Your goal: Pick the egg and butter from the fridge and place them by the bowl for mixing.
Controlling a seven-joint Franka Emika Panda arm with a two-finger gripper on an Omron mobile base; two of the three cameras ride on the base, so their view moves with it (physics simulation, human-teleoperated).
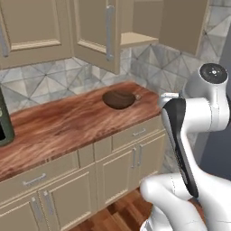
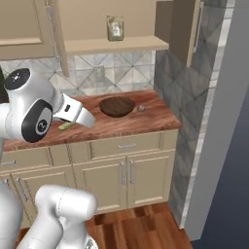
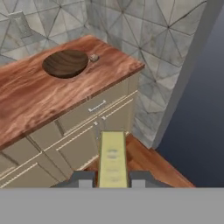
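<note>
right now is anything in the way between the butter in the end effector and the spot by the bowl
Nothing visible blocks it. The butter sits clamped in the end effector, out over the cabinet fronts. The wooden countertop lies bare up to the bowl; a small round object, possibly the egg, rests beyond the bowl.

Reddish wood-grain countertop (image 1: 58, 126) over beige cabinet doors and drawers (image 2: 126, 175). Grey triangle-patterned tile backsplash (image 1: 40, 83) at 12 o'clock. Beige upper cabinets (image 1: 31, 27); open shelf (image 2: 114, 44). Wood plank floor (image 2: 141, 228) at 6 o'clock.
</note>
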